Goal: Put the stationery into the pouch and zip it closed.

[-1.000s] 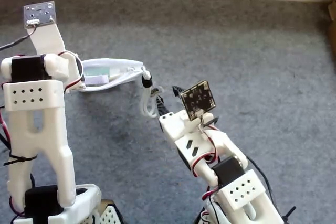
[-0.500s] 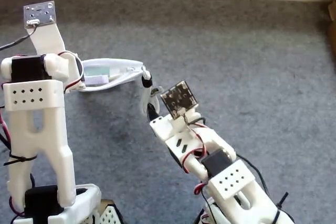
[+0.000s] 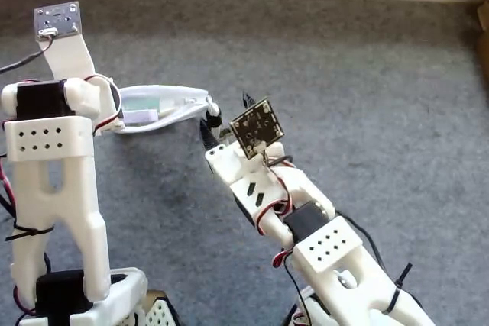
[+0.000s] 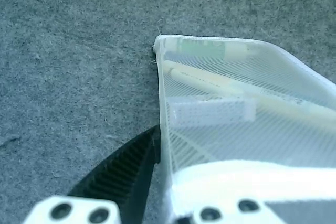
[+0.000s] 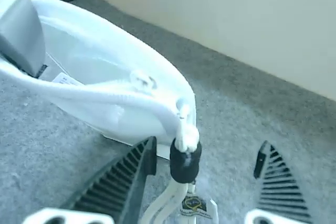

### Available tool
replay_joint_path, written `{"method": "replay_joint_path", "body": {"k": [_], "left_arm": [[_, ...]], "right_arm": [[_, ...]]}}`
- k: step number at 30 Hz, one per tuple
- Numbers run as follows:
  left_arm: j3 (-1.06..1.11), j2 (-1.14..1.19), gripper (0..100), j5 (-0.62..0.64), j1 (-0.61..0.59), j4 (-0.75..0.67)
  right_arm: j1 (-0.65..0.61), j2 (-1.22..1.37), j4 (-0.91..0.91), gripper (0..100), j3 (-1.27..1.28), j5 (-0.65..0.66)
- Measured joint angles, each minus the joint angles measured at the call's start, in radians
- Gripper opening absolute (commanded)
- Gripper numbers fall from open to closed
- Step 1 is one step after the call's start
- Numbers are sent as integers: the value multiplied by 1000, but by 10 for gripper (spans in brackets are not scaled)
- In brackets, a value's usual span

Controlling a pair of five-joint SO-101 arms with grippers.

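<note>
- Shifted left since a second ago, the right claw (image 3: 224,116) sits at the zip end of the pouch (image 3: 157,104) on the grey worktop (image 3: 367,74).
- Left wrist: the left claw (image 4: 160,153) pinches the pouch edge; a pen (image 4: 210,80) and a white block (image 4: 210,113) lie inside.
- Right wrist: the right claw is spread wide, either side of the zip pull (image 5: 185,156).

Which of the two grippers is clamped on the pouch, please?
The left gripper: its jaws pinch the edge of the pouch, whereas the right gripper stands open, with the zipper pull loose between its jaws.
</note>
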Motion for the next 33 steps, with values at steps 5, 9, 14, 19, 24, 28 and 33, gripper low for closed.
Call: {"method": "replay_joint_path", "body": {"k": [5,9,14,19,24,28,33], "left_arm": [[0,0,7,0,0,0],[0,0,7,0,0,0],[0,0,7,0,0,0],[0,0,7,0,0,0],[0,0,7,0,0,0],[0,0,7,0,0,0],[21,0,7,0,0,-21]], "right_arm": [[0,0,-17,286,0,0],[0,0,-17,286,0,0],[-2,63,-17,286,0,0],[-2,170,-17,285,0,0],[-2,172,-17,285,0,0],[-2,172,-17,285,0,5],[-2,172,-18,281,0,6]]}}
